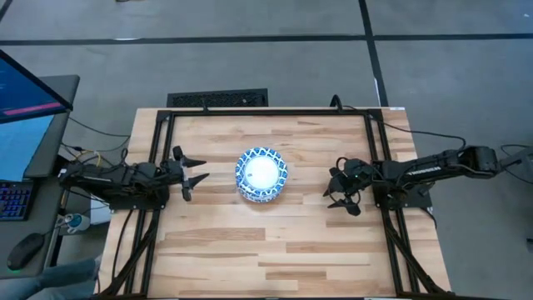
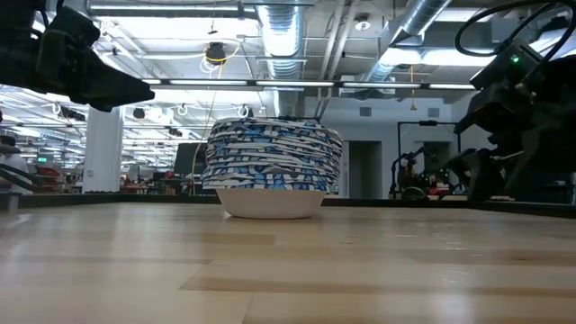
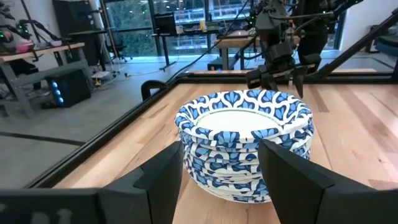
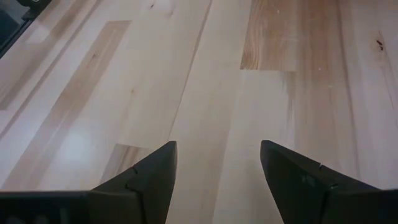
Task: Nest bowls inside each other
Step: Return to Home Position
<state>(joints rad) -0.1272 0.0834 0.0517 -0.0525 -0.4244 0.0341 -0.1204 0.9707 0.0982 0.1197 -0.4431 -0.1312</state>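
The bowls (image 1: 261,174) stand nested in one stack near the middle of the table, white inside with blue-and-white patterned rims; the bottom bowl's base rests on the wood. The stack also shows in the low view (image 2: 273,177) and the left wrist view (image 3: 245,143). My left gripper (image 1: 196,170) hovers open to the left of the stack, fingers pointing at it. My right gripper (image 1: 340,188) hovers open to the right of the stack, and its wrist view (image 4: 217,155) shows only bare tabletop.
A black frame (image 1: 266,112) runs along the table's far edge and both sides. A monitor and keyboard (image 1: 17,133) sit off the table's left. Bare wood (image 1: 266,250) lies between the stack and the near edge.
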